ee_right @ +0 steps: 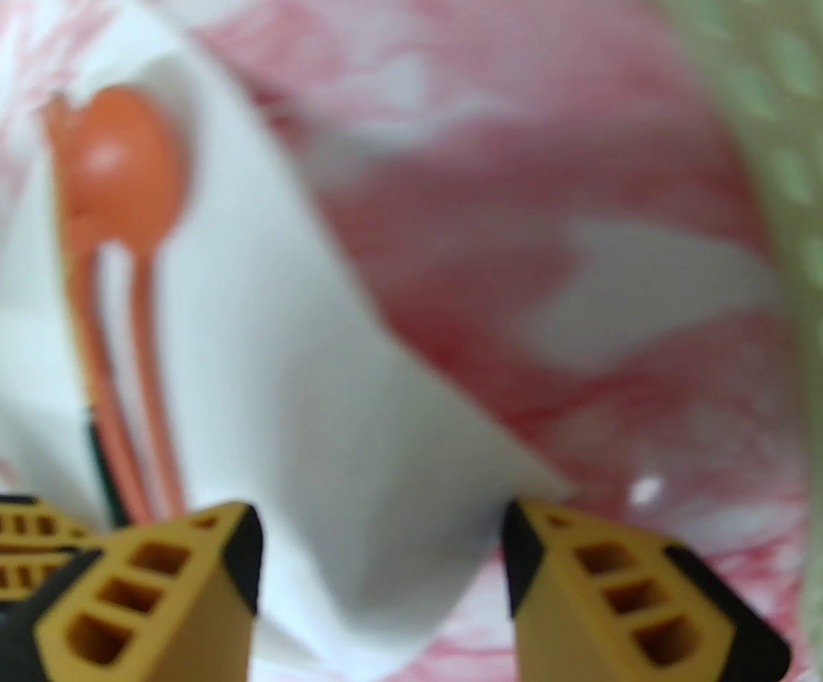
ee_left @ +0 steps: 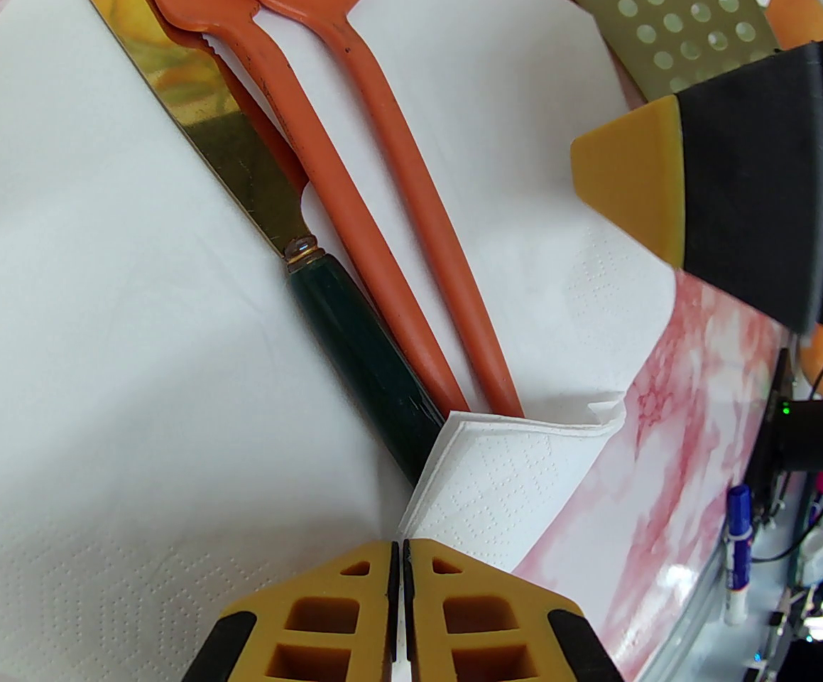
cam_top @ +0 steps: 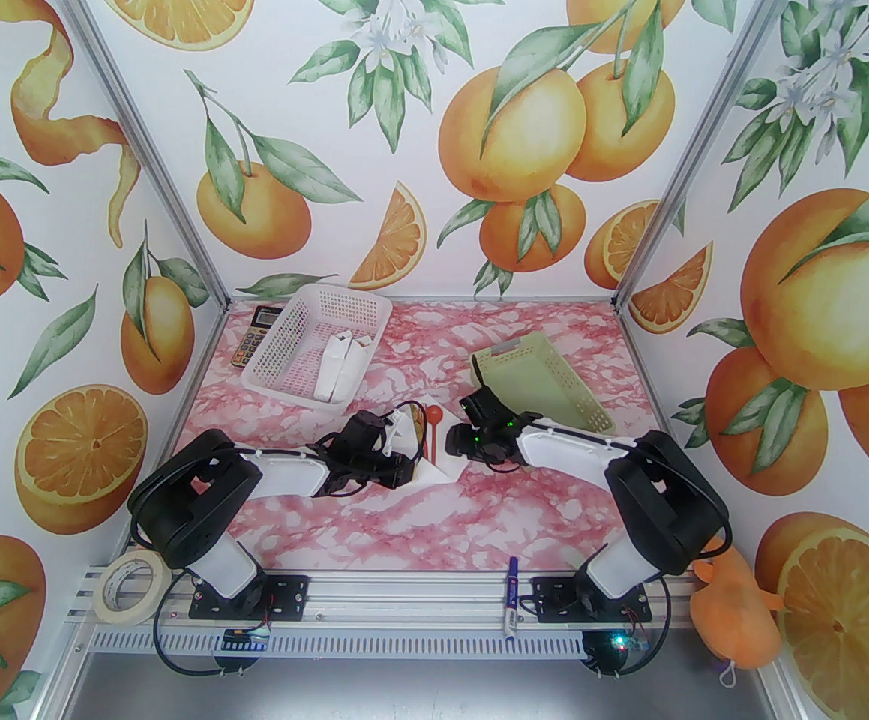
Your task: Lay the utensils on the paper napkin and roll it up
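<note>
The utensils [ee_left: 368,239] are lying bundled on the paper napkin [ee_left: 99,310], their long axis running from the upper left of the left wrist view down to bottom centre, handle ends tucking under a folded corner [ee_left: 510,480]. The left gripper [ee_left: 398,594] is sitting just below that corner, fingers pressed together; whether paper is caught between them is unclear. The right gripper [ee_right: 383,516] is hovering, fingers spread, over the napkin's right edge, leaving the left arm nearer the handles.
</note>
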`<act>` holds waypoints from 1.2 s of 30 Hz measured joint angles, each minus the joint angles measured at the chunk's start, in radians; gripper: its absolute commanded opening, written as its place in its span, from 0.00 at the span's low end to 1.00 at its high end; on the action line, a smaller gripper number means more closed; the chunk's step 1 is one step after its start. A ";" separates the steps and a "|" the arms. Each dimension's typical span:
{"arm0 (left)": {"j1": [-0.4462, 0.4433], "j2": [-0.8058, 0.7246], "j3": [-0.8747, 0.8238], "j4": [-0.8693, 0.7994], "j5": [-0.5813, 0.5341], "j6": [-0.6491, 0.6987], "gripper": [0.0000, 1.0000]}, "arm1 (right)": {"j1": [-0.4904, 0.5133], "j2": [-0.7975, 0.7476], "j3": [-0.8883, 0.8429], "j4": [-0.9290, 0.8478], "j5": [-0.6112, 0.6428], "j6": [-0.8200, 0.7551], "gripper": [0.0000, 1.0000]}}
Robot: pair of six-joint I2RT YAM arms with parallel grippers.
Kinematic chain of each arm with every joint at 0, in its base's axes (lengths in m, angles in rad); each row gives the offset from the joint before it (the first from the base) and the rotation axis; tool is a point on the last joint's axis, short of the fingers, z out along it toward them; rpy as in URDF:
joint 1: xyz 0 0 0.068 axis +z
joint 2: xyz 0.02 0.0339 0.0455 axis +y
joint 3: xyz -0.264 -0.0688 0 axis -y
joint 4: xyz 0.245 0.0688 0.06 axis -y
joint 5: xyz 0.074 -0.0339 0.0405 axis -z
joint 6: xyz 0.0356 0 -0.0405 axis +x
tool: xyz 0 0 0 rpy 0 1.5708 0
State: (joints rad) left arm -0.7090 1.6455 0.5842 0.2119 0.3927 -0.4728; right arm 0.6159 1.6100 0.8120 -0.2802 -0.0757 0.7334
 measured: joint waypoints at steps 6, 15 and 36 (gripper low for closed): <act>0.000 0.000 0.000 0.000 0.000 0.000 0.13 | 0.001 -0.056 -0.070 0.066 -0.074 0.039 0.60; 0.000 0.000 0.000 0.000 0.000 0.000 0.13 | 0.001 -0.118 -0.188 0.216 -0.192 0.136 0.60; 0.000 0.000 0.000 0.000 0.000 0.000 0.13 | -0.014 -0.186 -0.248 0.346 -0.214 0.218 0.60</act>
State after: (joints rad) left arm -0.7090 1.6455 0.5842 0.2119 0.3923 -0.4725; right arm 0.6022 1.4239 0.5644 0.0654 -0.2893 0.9512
